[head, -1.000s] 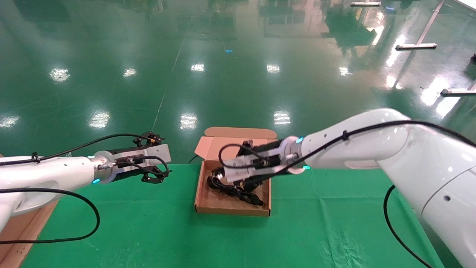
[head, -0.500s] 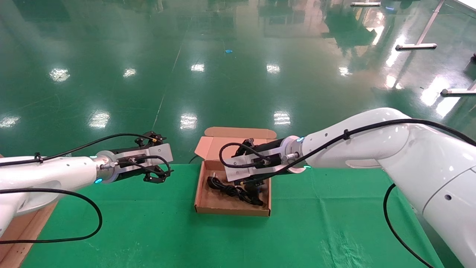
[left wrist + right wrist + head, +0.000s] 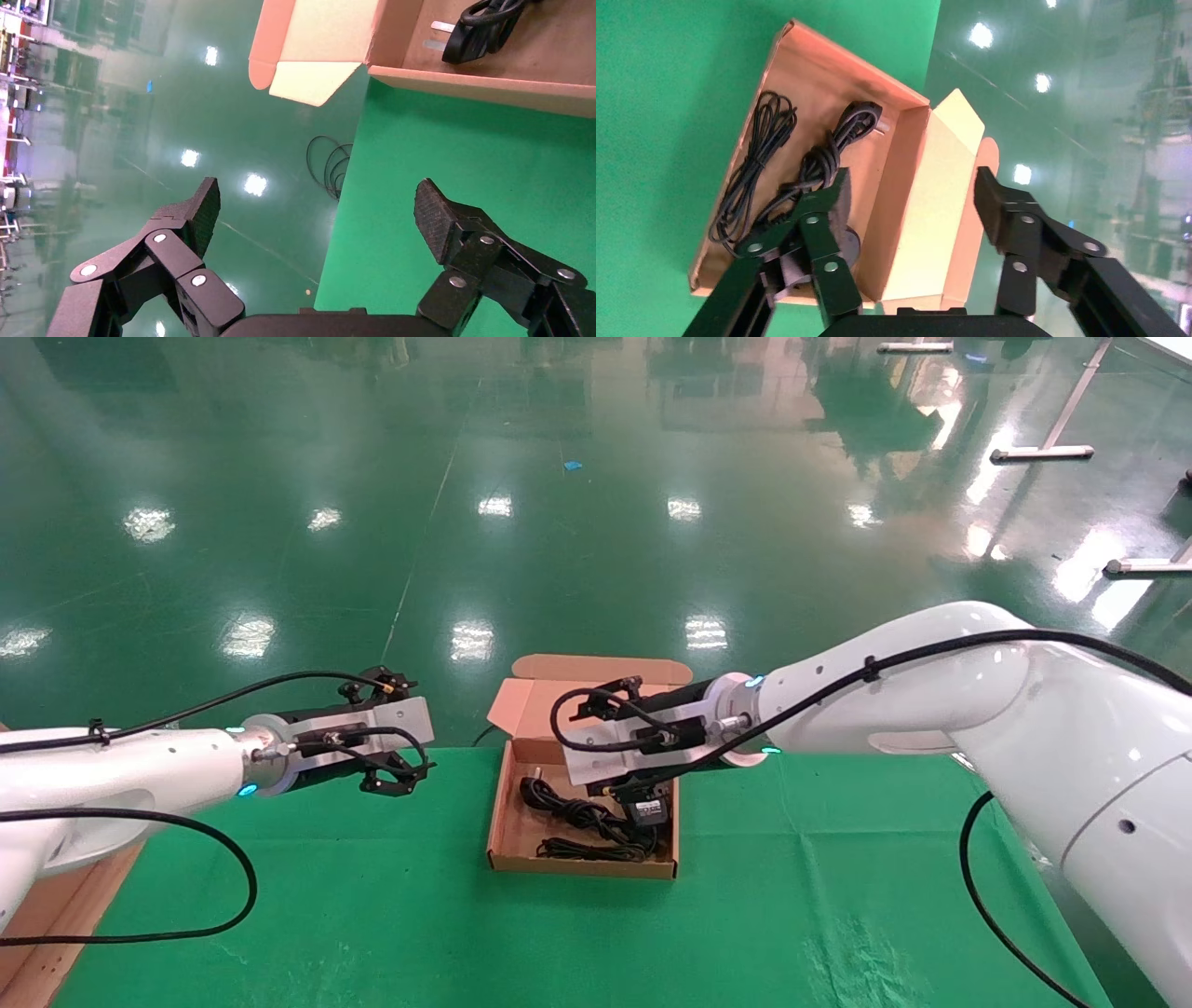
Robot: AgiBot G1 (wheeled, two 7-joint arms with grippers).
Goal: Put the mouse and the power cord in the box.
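The brown cardboard box (image 3: 507, 817) lies open on the green cloth, its lid (image 3: 596, 670) tipped back. Inside it is the bundled black power cord (image 3: 573, 814) with its plug (image 3: 533, 791) toward the left wall. The black mouse (image 3: 645, 810) rests by the right wall, its thin cable (image 3: 577, 849) along the front. My right gripper (image 3: 605, 742) hovers open above the box's rear, holding nothing. In the right wrist view the cord (image 3: 835, 144) and thin cable (image 3: 754, 165) show, and the mouse (image 3: 849, 242) is partly hidden by a finger. My left gripper (image 3: 400, 733) hangs open left of the box.
The green cloth (image 3: 372, 915) covers the table, whose far edge runs just behind the box. A cardboard piece (image 3: 56, 915) lies at the near left corner. A coil of thin cable (image 3: 330, 165) sits on the floor beyond the edge.
My right gripper has drawn back slightly toward the lid. The mouse and its thin cable now lie uncovered in the box. The left arm has stayed put.
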